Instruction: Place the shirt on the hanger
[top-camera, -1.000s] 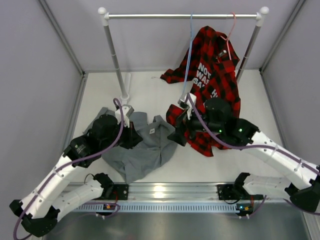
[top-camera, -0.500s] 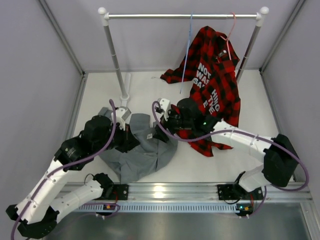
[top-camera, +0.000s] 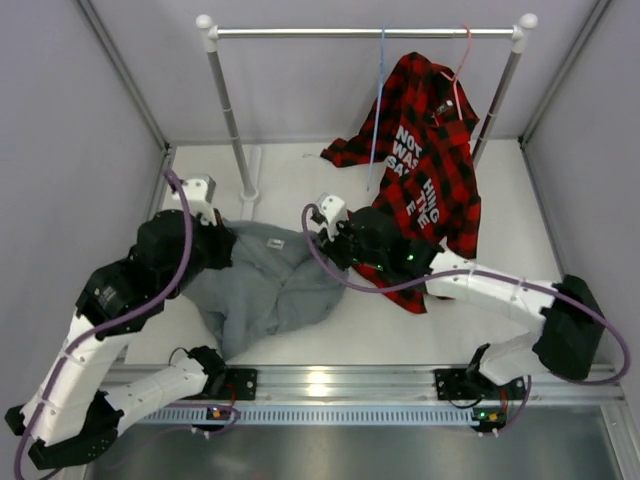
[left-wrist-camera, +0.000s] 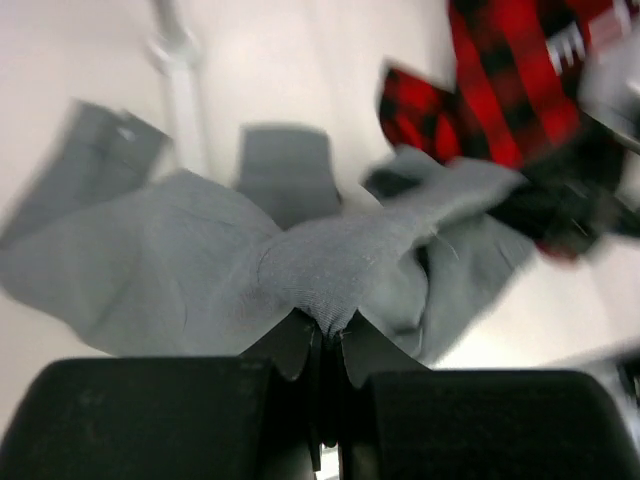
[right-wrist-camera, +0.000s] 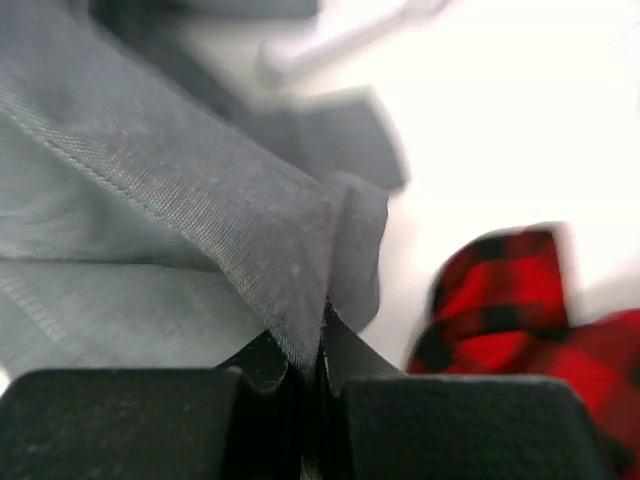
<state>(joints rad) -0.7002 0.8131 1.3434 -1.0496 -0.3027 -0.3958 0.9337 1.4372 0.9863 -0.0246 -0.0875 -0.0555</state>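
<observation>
The grey shirt (top-camera: 268, 285) lies crumpled on the table, pulled up between my two grippers. At the shirt's left side my left gripper (top-camera: 224, 250) is shut on a fold of the grey fabric; the left wrist view shows the shirt (left-wrist-camera: 200, 270) pinched at the left gripper's (left-wrist-camera: 328, 322) tips. On the right edge of the shirt, my right gripper (top-camera: 322, 248) is shut on it, and the right wrist view shows the right gripper (right-wrist-camera: 318, 345) clamping a hemmed fold of the shirt (right-wrist-camera: 150, 220). The light-blue hanger (top-camera: 378, 100) hangs from the rail (top-camera: 365, 32), untouched.
A red-and-black plaid shirt (top-camera: 430, 170) hangs on a pink hanger (top-camera: 462, 50) at the rail's right and drapes onto the table under my right arm. The rack's left post (top-camera: 228, 110) stands just behind the grey shirt. Grey walls close in both sides.
My right gripper swung left from the plaid shirt to the grey shirt and shut on its edge. My left gripper drew its fold back and left, spreading the shirt.
</observation>
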